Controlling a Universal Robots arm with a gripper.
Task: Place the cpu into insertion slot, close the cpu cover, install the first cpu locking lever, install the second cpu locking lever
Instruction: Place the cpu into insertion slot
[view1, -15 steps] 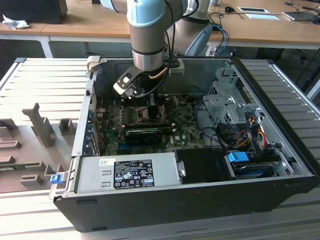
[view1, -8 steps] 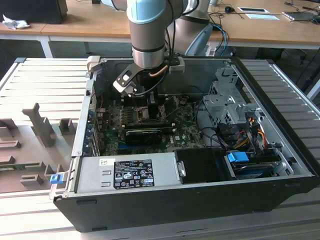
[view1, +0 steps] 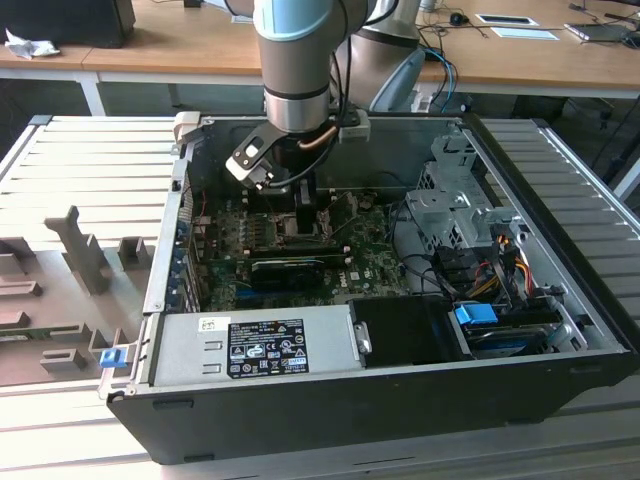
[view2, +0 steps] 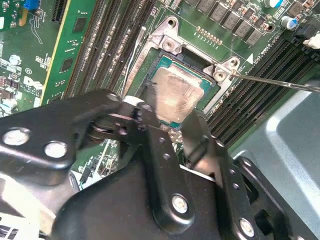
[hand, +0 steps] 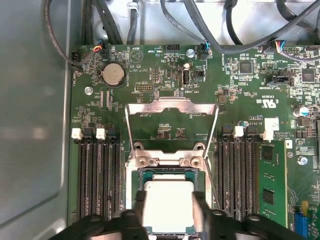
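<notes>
The cpu (hand: 169, 202), silvery on top, lies in the insertion slot (hand: 165, 173) on the green motherboard, level with the slot's rim. My gripper (hand: 169, 214) has a black finger against each of two opposite sides of the chip. The second wrist view shows the same: the gripper (view2: 172, 117) straddles the cpu (view2: 175, 90) in the slot (view2: 161, 64). The cpu cover (hand: 172, 106) is swung back, its window showing bare board. A thin locking lever (view2: 280, 82) stands free beside the socket. In the exterior view the gripper (view1: 300, 215) reaches down inside the case.
Black memory slots (hand: 97, 175) flank the socket on both sides. A long black card (view1: 290, 268) sits in front of it. The power supply (view1: 260, 345), a drive cage (view1: 450, 200) and coloured cables (view1: 490, 265) crowd the case, whose steel walls (view1: 165, 250) hem in the arm.
</notes>
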